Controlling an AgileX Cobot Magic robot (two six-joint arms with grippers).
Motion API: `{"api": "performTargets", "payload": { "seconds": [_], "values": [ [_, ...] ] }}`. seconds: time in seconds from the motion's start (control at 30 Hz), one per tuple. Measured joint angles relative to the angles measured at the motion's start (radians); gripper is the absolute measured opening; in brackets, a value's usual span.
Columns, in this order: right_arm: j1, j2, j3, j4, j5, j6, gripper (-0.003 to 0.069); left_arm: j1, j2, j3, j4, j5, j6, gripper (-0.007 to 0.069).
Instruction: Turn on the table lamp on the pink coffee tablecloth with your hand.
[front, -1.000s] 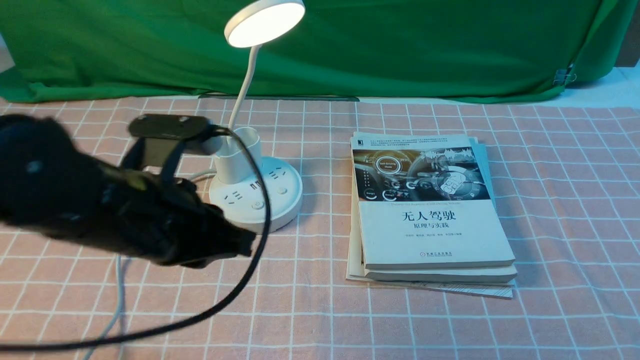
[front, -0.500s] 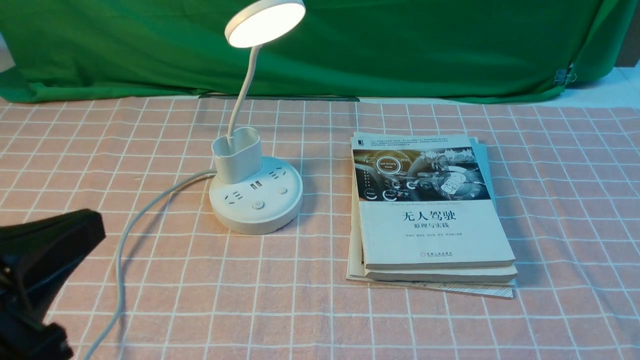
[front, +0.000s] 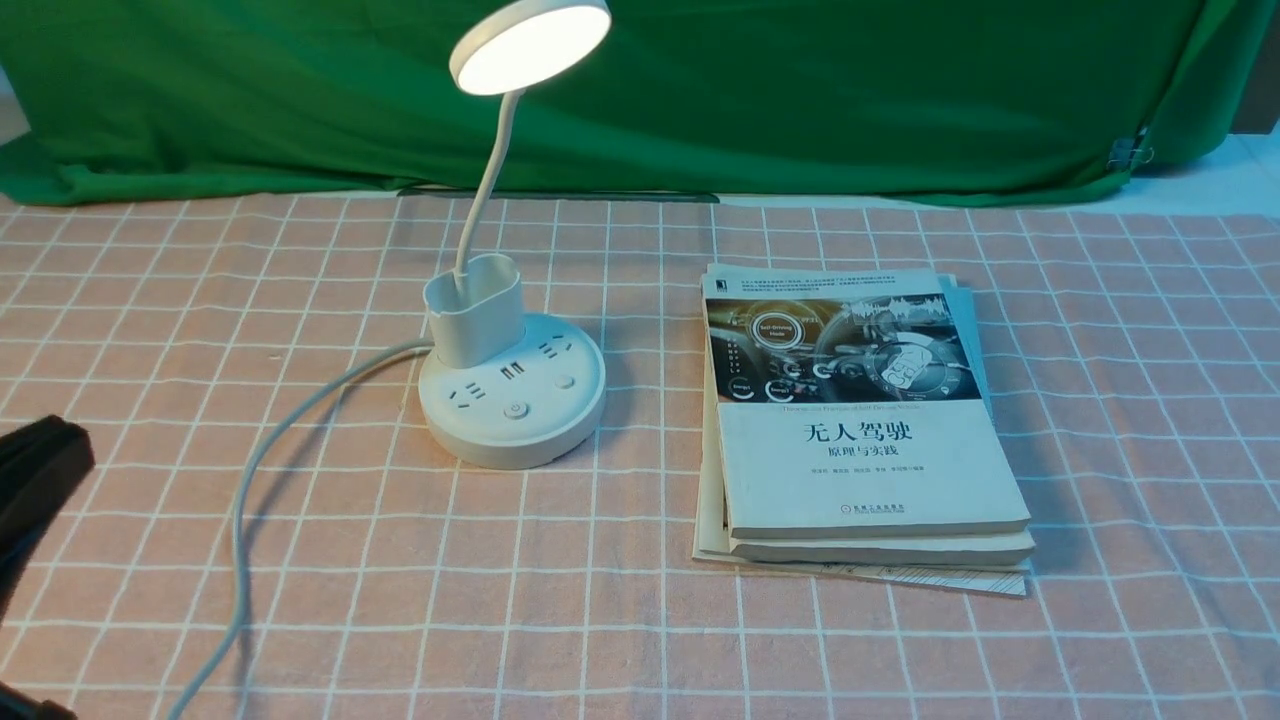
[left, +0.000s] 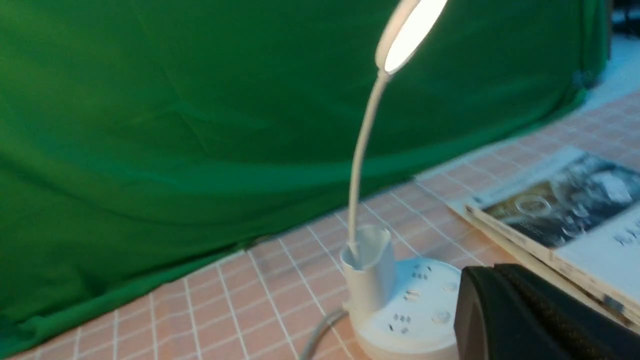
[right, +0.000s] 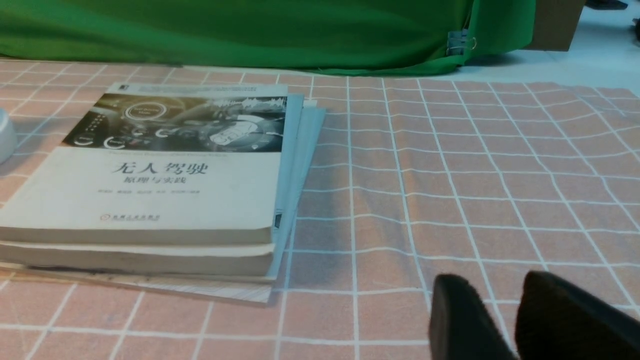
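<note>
The white table lamp (front: 512, 400) stands on the pink coffee tablecloth (front: 1100, 400), left of centre. Its disc head (front: 530, 45) glows. Its round base shows sockets and a round button (front: 516, 409); a cup holder (front: 475, 320) sits on it. The lamp also shows in the left wrist view (left: 405, 310). My left gripper (front: 40, 465) is at the far left edge, well apart from the lamp. It looks shut and empty in its wrist view (left: 480, 285). My right gripper (right: 492, 300) is open and empty, low over bare cloth.
A stack of books (front: 860, 430) lies right of the lamp, also in the right wrist view (right: 150, 190). The lamp's grey-white cord (front: 240, 520) runs from the base to the front left. A green backdrop cloth (front: 800, 90) hangs along the back.
My left arm has pulled back from in front of the lamp base to the far left edge. The lamp head glows in all frames.
</note>
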Motion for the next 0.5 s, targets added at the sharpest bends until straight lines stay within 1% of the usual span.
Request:
{"api": "performTargets", "payload": {
  "seconds": [0.07, 0.1, 0.2, 0.23, 0.3, 0.33, 0.4, 0.43, 0.47, 0.5],
  "values": [
    [0.0, 0.0, 0.0, 0.0, 0.0, 0.0, 0.0241, 0.065, -0.056, 0.076, 0.008, -0.098, -0.043, 0.0021],
    [0.0, 0.0, 0.0, 0.0, 0.0, 0.0, 0.0241, 0.071, -0.061, 0.083, 0.008, -0.098, -0.046, 0.0021],
    [0.0, 0.0, 0.0, 0.0, 0.0, 0.0, 0.0241, 0.186, -0.146, 0.216, -0.059, -0.214, -0.063, 0.0021],
    [0.0, 0.0, 0.0, 0.0, 0.0, 0.0, 0.0241, 0.192, -0.15, 0.223, -0.069, -0.226, -0.064, 0.0021],
    [0.0, 0.0, 0.0, 0.0, 0.0, 0.0, 0.0241, 0.255, -0.2, 0.311, -0.109, -0.279, -0.067, 0.0021],
    [0.0, 0.0, 0.0, 0.0, 0.0, 0.0, 0.0241, 0.262, -0.207, 0.315, -0.113, -0.28, -0.067, 0.0021],
    [0.0, 0.0, 0.0, 0.0, 0.0, 0.0, 0.0241, 0.288, -0.249, 0.334, -0.126, -0.207, -0.067, 0.0021],
    [0.0, 0.0, 0.0, 0.0, 0.0, 0.0, 0.0241, 0.289, -0.249, 0.334, -0.126, -0.198, -0.067, 0.0021],
    [0.0, 0.0, 0.0, 0.0, 0.0, 0.0, 0.0241, 0.292, -0.258, 0.335, -0.151, -0.099, -0.07, 0.0021],
    [0.0, 0.0, 0.0, 0.0, 0.0, 0.0, 0.0241, 0.292, -0.258, 0.335, -0.157, -0.087, -0.071, 0.0021]
  ]
}}
